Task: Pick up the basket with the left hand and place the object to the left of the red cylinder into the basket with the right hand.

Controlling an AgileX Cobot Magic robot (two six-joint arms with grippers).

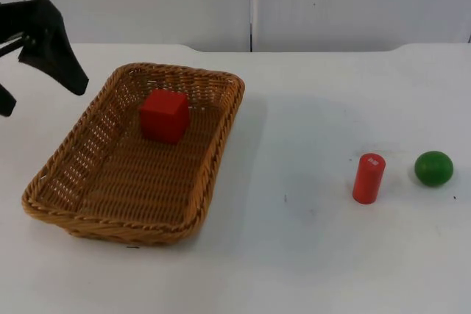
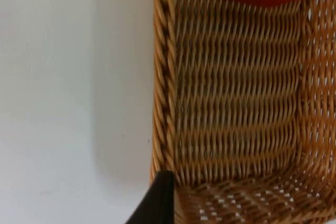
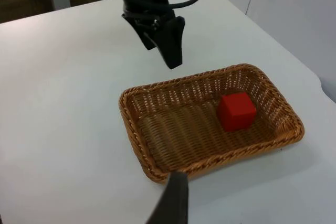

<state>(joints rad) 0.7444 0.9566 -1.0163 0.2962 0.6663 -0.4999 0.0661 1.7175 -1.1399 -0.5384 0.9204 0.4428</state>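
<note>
1. A brown wicker basket [image 1: 81, 215] rests flat on the white desk [image 1: 294, 255].
2. A red cube [image 1: 164, 115] sits inside the basket, near its far end.
3. A red cylinder [image 1: 368, 178] stands upright, well apart from the basket.

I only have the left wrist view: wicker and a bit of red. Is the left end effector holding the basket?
Observer: No. The left end effector hangs beside the far left corner of the basket, apart from its rim. The basket looks to rest on the table.
Operator: What is the red bit?
Observer: A red cube lying inside the basket, toward its far end.
Operator: Anything outside the basket?
Observer: The red cylinder stands upright to the right of the basket, with a green ball on its right. The right end effector waits off the basket's long side, facing it.
</note>
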